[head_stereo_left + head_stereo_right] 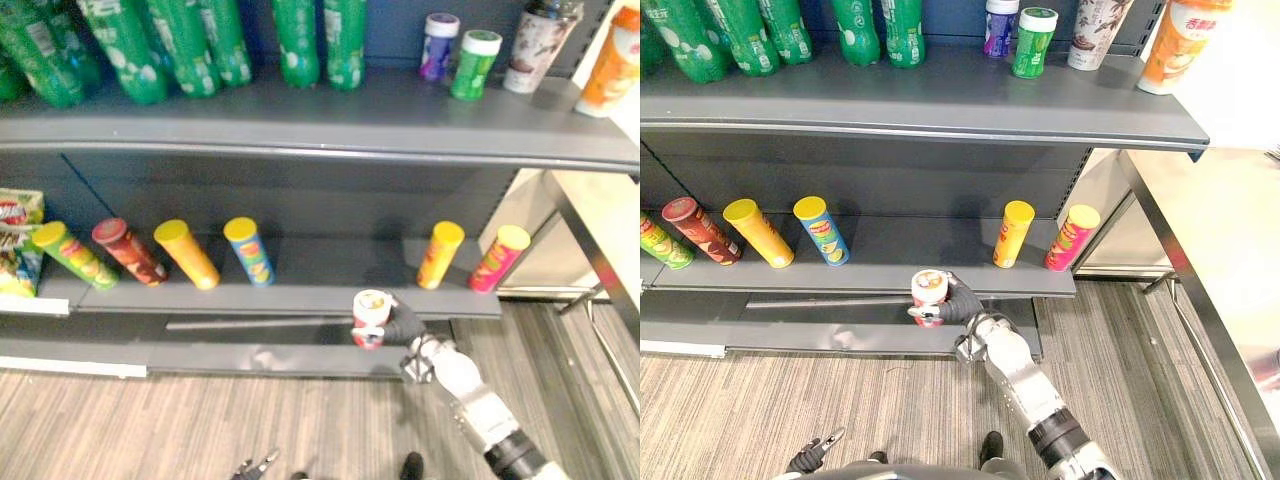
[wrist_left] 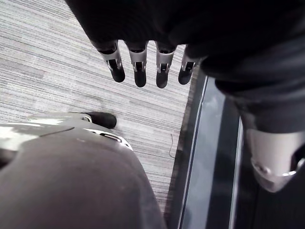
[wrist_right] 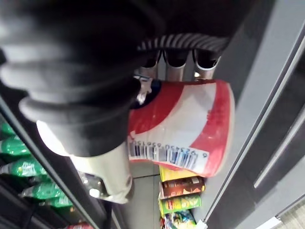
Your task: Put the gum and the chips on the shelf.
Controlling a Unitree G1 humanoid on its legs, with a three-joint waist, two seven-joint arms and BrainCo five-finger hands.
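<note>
In the left eye view, the right hand held a red and white gum jar, fingers curled round it, just in front of the lower shelf. The jar was not yet on it. A purple jar and a green jar on the upper shelf might be gum; I could not tell.

In the right eye view, a free gap lay between the blue can and the orange can. I think the gum jar should go up to the upper shelf, between the green bottles and the purple jar, then set upright, touching no neighbour.

In the left wrist view, the left hand hung over the floor, fingers straight, holding nothing.

In the right wrist view, the fingers wrapped the gum jar. They should let go only when its base rests flat.
</note>
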